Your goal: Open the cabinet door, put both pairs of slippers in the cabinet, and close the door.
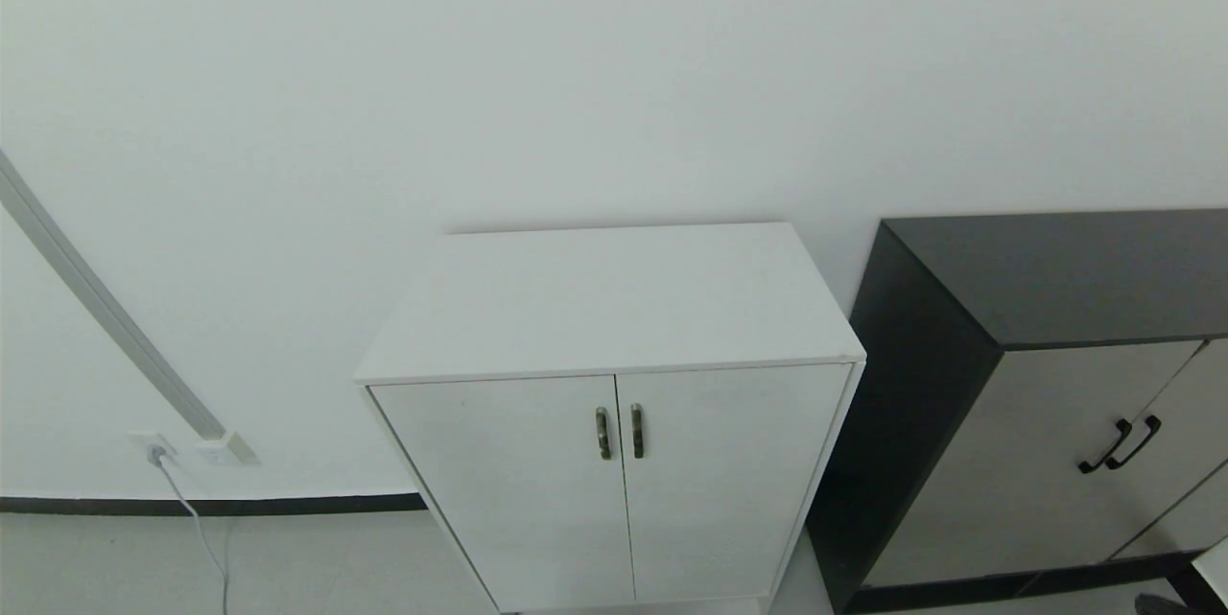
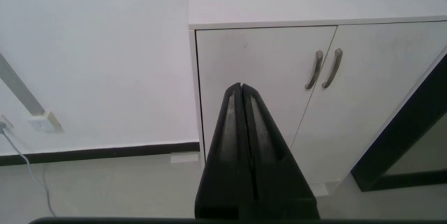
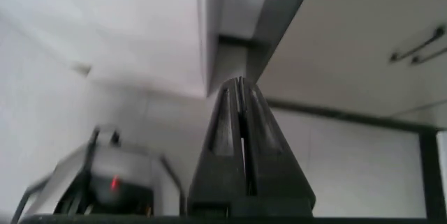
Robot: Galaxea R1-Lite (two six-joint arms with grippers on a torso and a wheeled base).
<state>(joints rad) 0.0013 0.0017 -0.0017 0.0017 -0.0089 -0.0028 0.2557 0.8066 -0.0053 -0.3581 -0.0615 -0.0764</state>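
Left hand (image 2: pixel 241 88) pinched closed, cabinet (image 1: pixel 614 308) doors closed, base cropped

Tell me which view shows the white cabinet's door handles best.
The head view: both door handles sit side by side, front-on and centred. The left wrist view shows them obliquely, off to one side. The right wrist view faces the black cabinet instead.

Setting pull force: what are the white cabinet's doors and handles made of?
Cabinet doors: likely laminated board, matte white, with smooth, grainless faces and a faint sheen. Door handles: apparently metal, dull bronze-grey bars with bright glints; coated plastic can't be excluded.
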